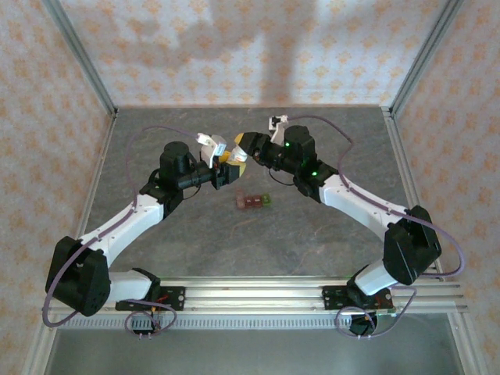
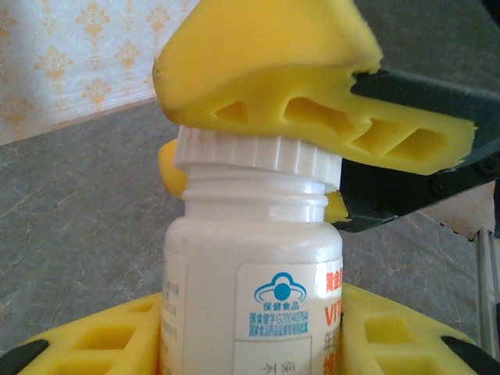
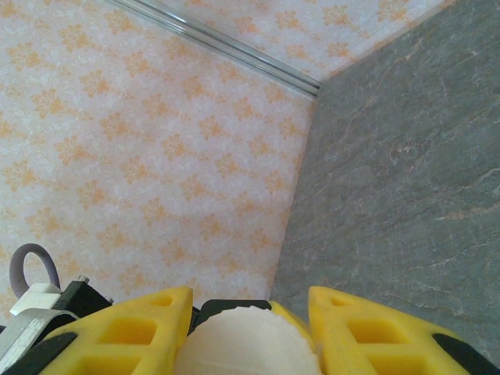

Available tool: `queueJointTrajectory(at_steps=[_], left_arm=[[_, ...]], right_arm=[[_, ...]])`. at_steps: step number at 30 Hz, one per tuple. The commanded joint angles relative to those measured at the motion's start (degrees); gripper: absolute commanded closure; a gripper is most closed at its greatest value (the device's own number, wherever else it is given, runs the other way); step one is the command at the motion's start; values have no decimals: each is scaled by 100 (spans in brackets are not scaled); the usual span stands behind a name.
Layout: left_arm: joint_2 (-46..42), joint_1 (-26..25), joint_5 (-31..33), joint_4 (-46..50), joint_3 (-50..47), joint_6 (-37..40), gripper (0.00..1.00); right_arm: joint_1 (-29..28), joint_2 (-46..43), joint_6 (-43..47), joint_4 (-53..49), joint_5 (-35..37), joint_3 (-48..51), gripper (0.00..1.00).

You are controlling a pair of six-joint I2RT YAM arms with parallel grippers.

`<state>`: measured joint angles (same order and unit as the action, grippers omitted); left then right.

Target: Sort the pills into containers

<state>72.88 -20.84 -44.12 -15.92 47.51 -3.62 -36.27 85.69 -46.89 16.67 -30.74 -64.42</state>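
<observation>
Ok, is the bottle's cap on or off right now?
On. The white cap sits on the bottle neck, right gripper shut around it; how tightly screwed, cannot tell.

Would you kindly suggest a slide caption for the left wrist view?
Left gripper holds the white bottle by its body while the right gripper clamps its ribbed white cap.

Both white arms [image 1: 125,223] bend inward and meet at a white plastic bottle [image 2: 250,258]: the left hand [image 1: 221,166] clasps its body, the right hand [image 1: 244,148] pinches its ribbed white cap [image 2: 250,155].
</observation>
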Motion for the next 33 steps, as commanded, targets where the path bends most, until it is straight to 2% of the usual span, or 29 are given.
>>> queueJointTrajectory(at_steps=[1, 6, 9, 13, 20, 25, 33], left_arm=[[-124, 115, 140, -238, -46, -36, 100], [-135, 113, 114, -166, -20, 4, 100], [-143, 115, 123, -158, -28, 8, 100], [-187, 115, 153, -133, -24, 21, 100], [-354, 115, 356, 94, -38, 86, 100], [-527, 115, 524, 148, -204, 94, 100], [-739, 115, 681, 239, -349, 108, 100]], right_arm=[[363, -214, 411, 227, -83, -49, 74], [740, -243, 821, -246, -790, -196, 74], [890, -362, 919, -441, -684, -99, 74], [1027, -522, 1145, -1022, -134, 133, 73], [1075, -653, 1548, -2534, 1802, 684, 72], [1073, -568, 1603, -2898, 2737, 1056, 73], [1072, -146, 1492, -3226, 3754, 1086, 74]])
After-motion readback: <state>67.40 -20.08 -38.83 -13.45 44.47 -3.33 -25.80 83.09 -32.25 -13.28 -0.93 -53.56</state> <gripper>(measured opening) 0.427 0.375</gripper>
